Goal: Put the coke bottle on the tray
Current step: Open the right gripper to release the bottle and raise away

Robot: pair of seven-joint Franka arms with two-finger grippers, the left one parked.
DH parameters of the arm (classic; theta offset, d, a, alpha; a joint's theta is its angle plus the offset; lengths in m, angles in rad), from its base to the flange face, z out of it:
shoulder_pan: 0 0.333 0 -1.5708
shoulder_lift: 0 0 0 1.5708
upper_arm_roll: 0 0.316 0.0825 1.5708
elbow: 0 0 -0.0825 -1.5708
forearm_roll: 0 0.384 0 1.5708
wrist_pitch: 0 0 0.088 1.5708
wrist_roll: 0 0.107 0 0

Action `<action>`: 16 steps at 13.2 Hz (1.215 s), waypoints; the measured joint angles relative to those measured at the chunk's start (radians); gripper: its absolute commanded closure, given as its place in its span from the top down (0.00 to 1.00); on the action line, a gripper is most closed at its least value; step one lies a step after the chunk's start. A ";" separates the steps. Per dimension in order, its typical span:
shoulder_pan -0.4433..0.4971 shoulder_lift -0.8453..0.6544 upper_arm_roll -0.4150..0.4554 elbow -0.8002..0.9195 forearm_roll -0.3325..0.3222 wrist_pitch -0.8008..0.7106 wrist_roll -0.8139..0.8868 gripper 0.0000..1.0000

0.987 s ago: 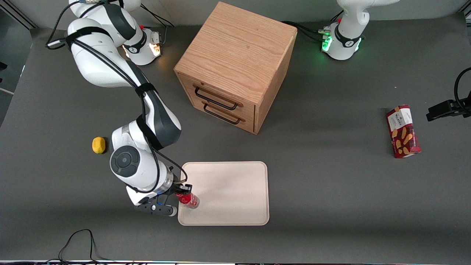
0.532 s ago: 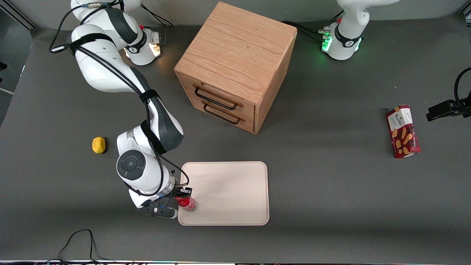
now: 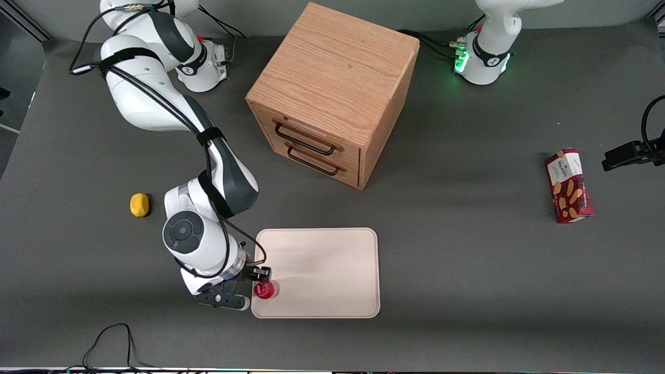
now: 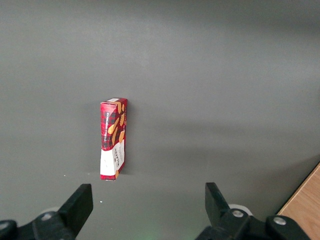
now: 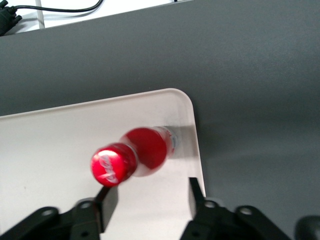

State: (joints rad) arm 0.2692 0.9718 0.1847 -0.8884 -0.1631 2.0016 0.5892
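On the large cream-white rectangular tray (image 3: 322,272), near its corner toward the working arm, stands the slim red coke bottle (image 3: 265,290), upright. Gripper (image 5: 152,197) fingers released, beside it. Light, top-heavy, slippery; best gripped mid-body.

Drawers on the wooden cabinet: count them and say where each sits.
2. The upper drawer and the lower drawer are stacked on the cabinet front, both closed. Other faces are hidden. The gripper is open beside the coke bottle on the tray.
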 measured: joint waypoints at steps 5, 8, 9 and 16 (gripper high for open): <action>-0.001 0.000 -0.004 0.004 0.000 0.000 0.000 1.00; -0.002 -0.016 -0.005 0.019 0.000 -0.081 0.000 1.00; -0.006 -0.033 -0.006 0.023 0.000 -0.130 0.000 1.00; -0.168 -0.340 -0.006 -0.222 0.062 -0.354 -0.231 1.00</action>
State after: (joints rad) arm 0.1012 0.6321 0.1786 -1.1101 -0.1009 1.6480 0.3581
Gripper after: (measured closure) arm 0.000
